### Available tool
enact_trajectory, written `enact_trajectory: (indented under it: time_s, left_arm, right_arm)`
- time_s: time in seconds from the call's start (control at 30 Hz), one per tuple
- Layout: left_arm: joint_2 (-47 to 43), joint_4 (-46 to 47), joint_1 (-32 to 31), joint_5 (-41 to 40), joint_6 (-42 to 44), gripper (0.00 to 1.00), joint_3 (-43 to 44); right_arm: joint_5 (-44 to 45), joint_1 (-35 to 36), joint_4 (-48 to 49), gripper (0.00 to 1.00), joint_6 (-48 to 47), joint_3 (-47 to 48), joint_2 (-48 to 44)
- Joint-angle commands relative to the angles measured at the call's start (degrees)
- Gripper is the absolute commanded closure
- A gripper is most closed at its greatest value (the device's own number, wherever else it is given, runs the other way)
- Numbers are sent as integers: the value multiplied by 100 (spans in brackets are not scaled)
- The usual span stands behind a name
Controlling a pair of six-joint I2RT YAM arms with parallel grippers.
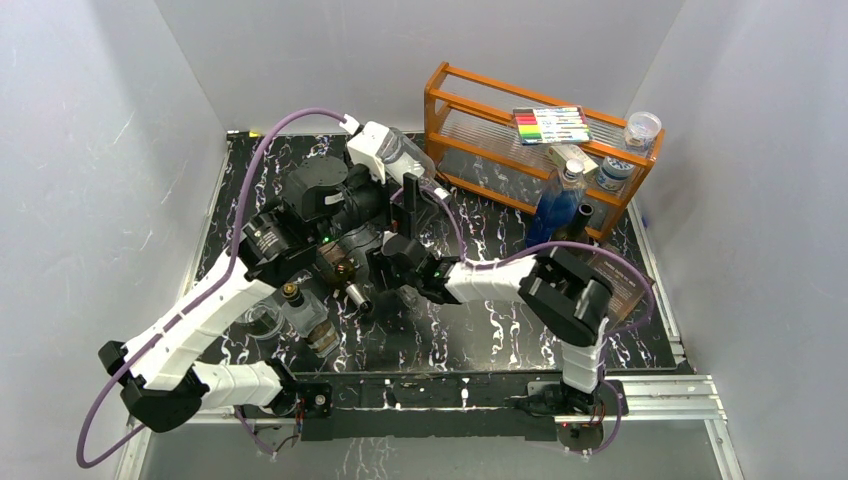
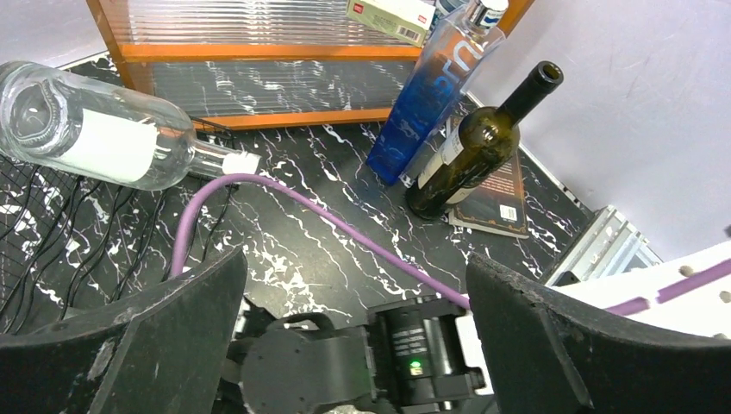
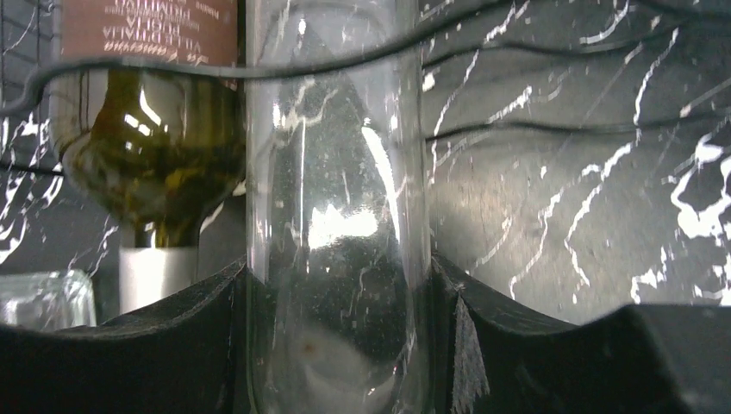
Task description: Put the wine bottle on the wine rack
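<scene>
While the right gripper [image 3: 340, 285] clamps the clear bottle [image 3: 336, 172] at its near end, the bottle's long axis runs straight away across the wine rack [image 2: 34, 216] wire, beside a green bottle [image 3: 155, 155]. Left gripper [image 2: 353, 267] hangs released, empty, above.

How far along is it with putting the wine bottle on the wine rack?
Done: a labelled clear bottle and an olive bottle lie on the wire rack. In hand: the right gripper is shut on a clear glass bottle at the rack's wires. Left: seating it and letting go. The left gripper hangs open, empty.
</scene>
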Motion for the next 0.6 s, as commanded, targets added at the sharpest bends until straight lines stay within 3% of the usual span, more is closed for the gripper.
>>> enact_trajectory:
  time_s: [0.0, 0.57]
  left_arm:
    - [-285, -60, 20, 168, -35, 2, 52]
    - [-399, -303, 20, -50, 248, 2, -109]
  right_arm:
    - [382, 36, 1093, 100, -333, 680, 216]
    - [335, -35, 1085, 100, -385, 1515, 1217]
